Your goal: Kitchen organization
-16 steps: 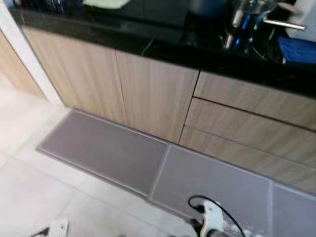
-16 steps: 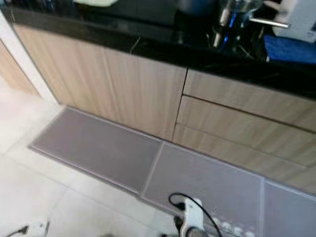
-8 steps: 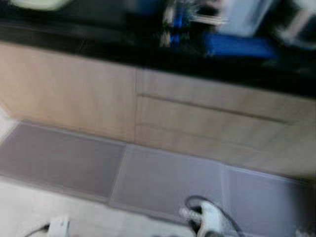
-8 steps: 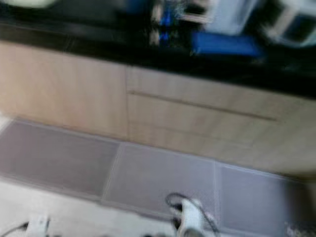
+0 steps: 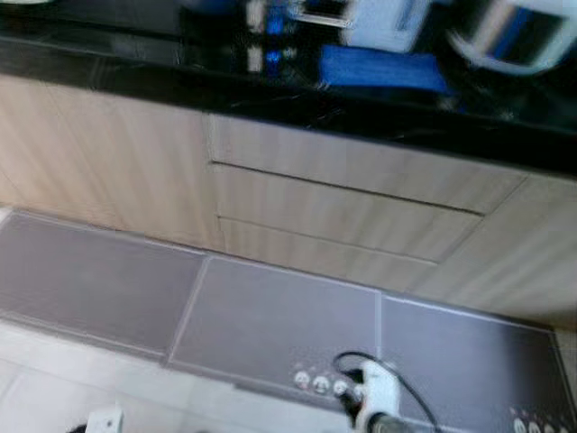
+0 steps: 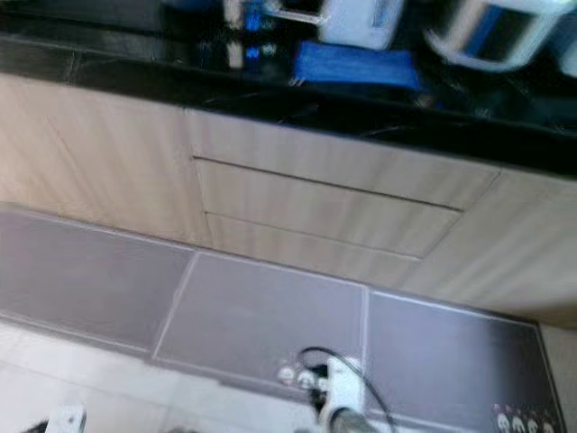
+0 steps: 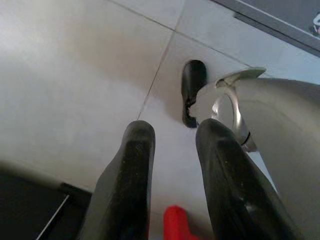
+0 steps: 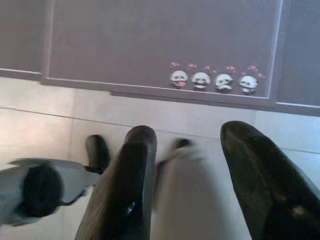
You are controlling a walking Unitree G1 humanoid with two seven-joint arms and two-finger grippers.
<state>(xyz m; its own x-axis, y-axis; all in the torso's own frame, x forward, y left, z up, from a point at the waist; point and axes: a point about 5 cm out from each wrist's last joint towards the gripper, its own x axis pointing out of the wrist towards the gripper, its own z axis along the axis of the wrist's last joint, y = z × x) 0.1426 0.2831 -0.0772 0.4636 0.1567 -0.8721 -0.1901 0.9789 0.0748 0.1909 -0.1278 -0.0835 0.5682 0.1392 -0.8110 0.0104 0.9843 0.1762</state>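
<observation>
Before the robot runs a black counter (image 5: 117, 72) over pale wood-grain cabinets, with a stack of three drawers (image 5: 343, 212) below its middle. On the counter, above the drawers, lies a flat blue cloth (image 5: 383, 70); just behind the cloth stands a pale appliance (image 5: 383, 20), blurred, and beside that a shiny metal pot (image 5: 514, 36) with a light rim. Next to the appliance, away from the pot, stand some blue and silver things too blurred to name. At the foot of the cabinets lie grey mats (image 5: 279, 316) edge to edge on the light tiled floor (image 7: 75, 65); one mat carries a row of small panda faces (image 8: 212, 80) with pink marks above them.

Both arms hang low over the floor, well below the counter. Left gripper (image 7: 172, 135): its two black fingers stand a little apart with nothing between them, pointing at bare tile; a black finger of the right gripper shows beyond, and a red bit (image 7: 175, 222) shows near the finger roots. Right gripper (image 8: 187, 137): fingers spread wide, empty, over the tile just short of the panda mat's edge.
</observation>
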